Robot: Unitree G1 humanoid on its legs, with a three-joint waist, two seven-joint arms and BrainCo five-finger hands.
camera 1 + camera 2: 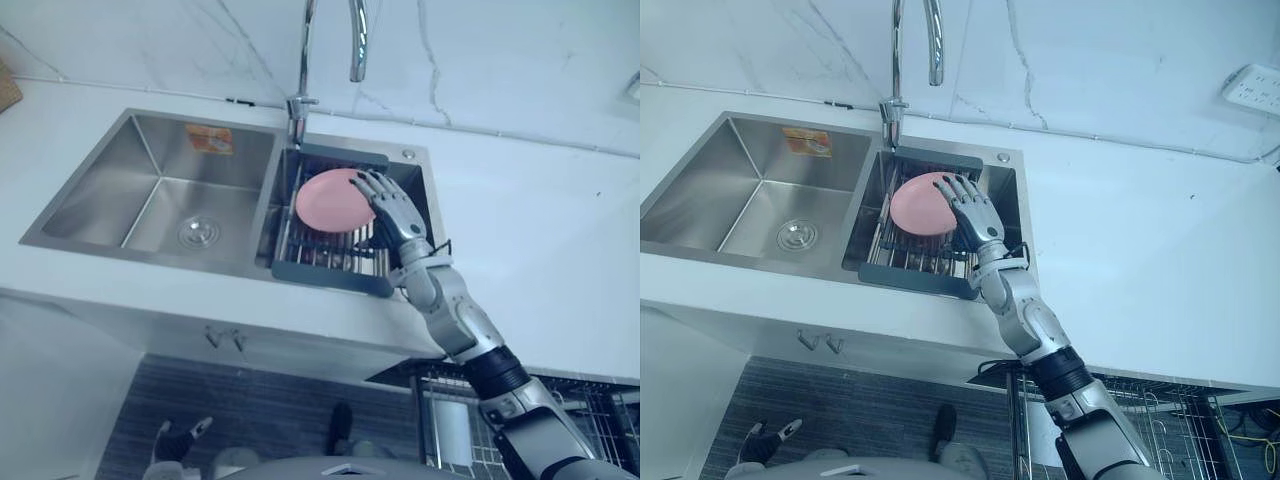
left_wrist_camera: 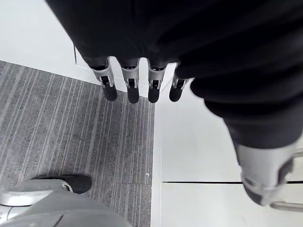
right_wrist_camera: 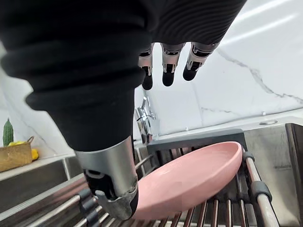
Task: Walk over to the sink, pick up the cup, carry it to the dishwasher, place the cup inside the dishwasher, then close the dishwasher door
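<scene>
Closest in, the left robot hand hangs low at the robot's side over the grey striped floor. Its fingers are straight and loose, and it holds nothing. Low on the right is a wire basket, which I think is the dishwasher's pull-out rack, so the trip should be short. Farther out, the right robot hand is stretched over the white stone tabletop and into the right side of the shiny steel two-bowl sink. Its fingers are spread wide and straight, and it has not grabbed anything. Right under it is the thing to pick up, a round, smooth pink dish that looks more like a shallow bowl than a cup. The dish lies tipped on the dark-framed rack of metal bars that sits in that side of the sink. The thumb is very near the dish's closest edge, but I cannot tell if it touches. The dish looks hard and stiff and probably light. It could be slippery if it is wet, and it might crack if it is dropped. It is too wide and flat to wrap fingers around, so the best place to hold it is the edge, with the thumb on one face and the fingers on the other. Behind the rack stands the tall curved silver tap, and past that is the white marble wall.
</scene>
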